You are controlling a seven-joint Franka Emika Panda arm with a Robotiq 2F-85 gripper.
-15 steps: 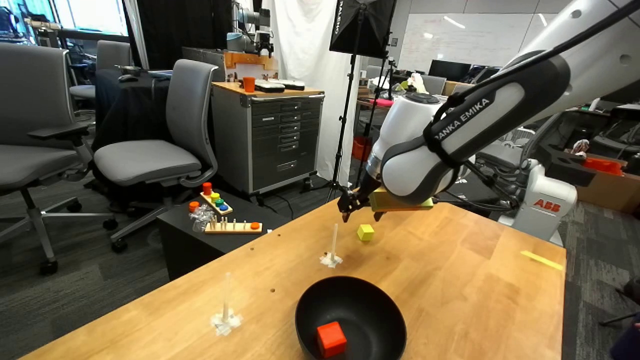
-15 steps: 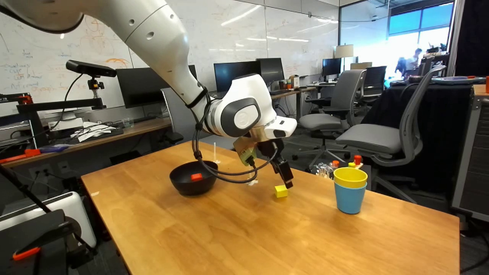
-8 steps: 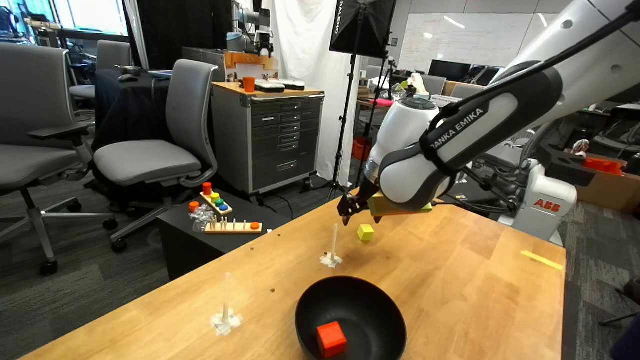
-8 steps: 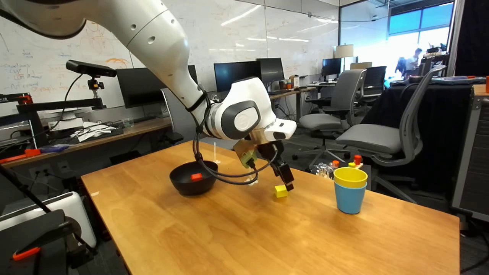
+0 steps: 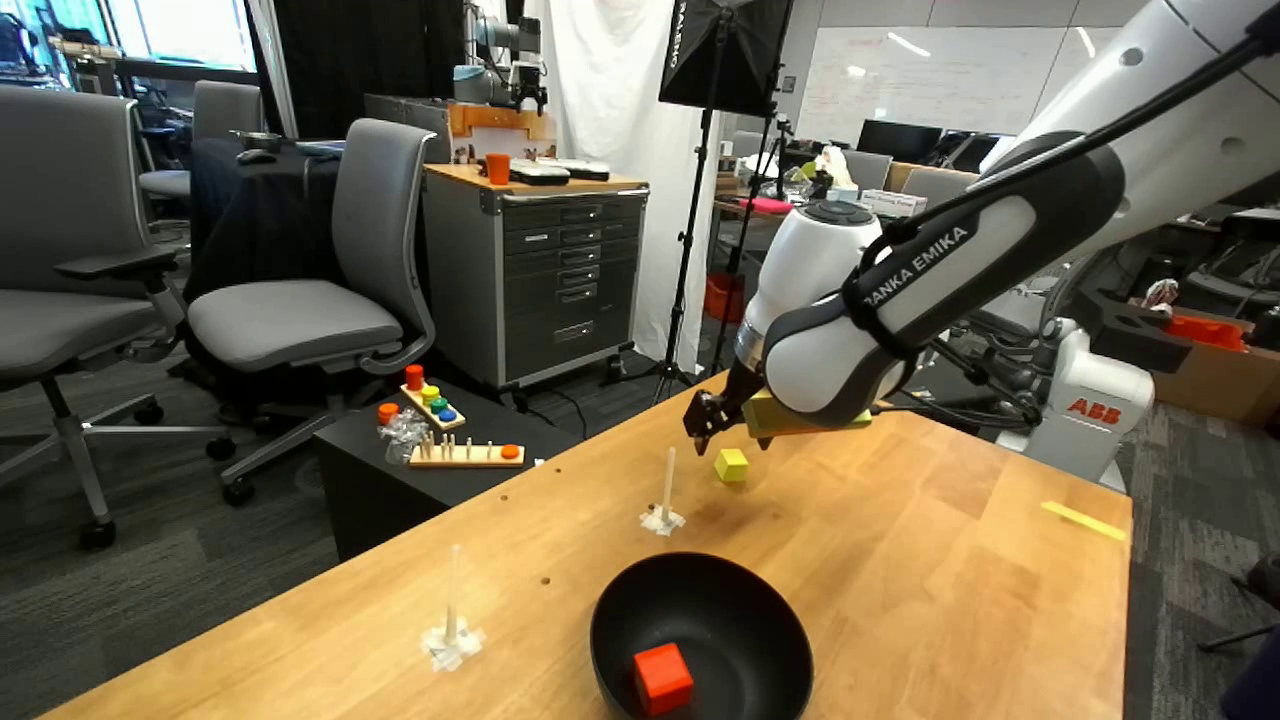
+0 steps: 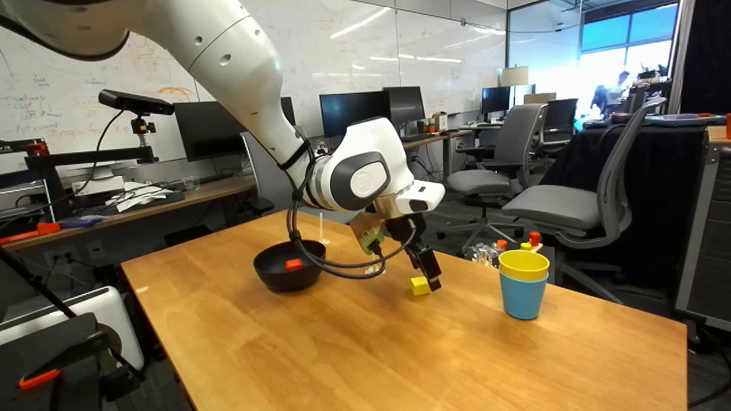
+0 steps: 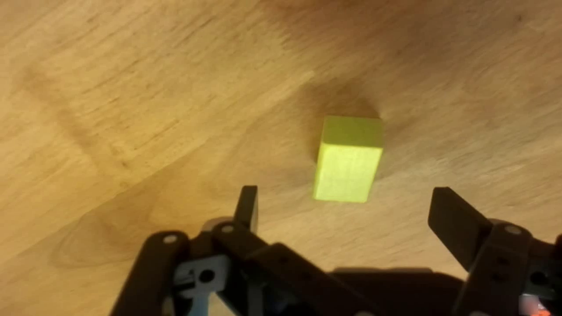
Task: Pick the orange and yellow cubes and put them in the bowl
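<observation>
spread gripper (image 7: 344, 189) at the yellow cube (image 7: 349, 169), orange-red cube (image 5: 663, 678) in the bowl (image 5: 735, 622)

in the wrist view, two dark fingers (image 7: 456, 226) stand wide apart, one on either side of the yellow cube, with bare wood showing between it and each of them. the cube lies about midway across the gap, most of it ahead of the line that joins their ends.

in an exterior view, the worktop (image 6: 342, 354) has a long far edge running from its back corner to its right-hand corner. the yellow cube rests on the wood, a little in from the middle of that edge. a fingertip (image 6: 434, 283) shows just beside it, on the side toward the right-hand corner; whether the tip meets the wood cannot be told.

in both exterior views the black bowl holds the orange-red cube, toward one side; the bowl stands near the back corner. a cup stack (image 6: 523, 297), yellow above blue, sits close to the long edge, nearer the right-hand corner. two thin upright pegs (image 5: 668, 482), taped at the foot, stand inside the same edge.
</observation>
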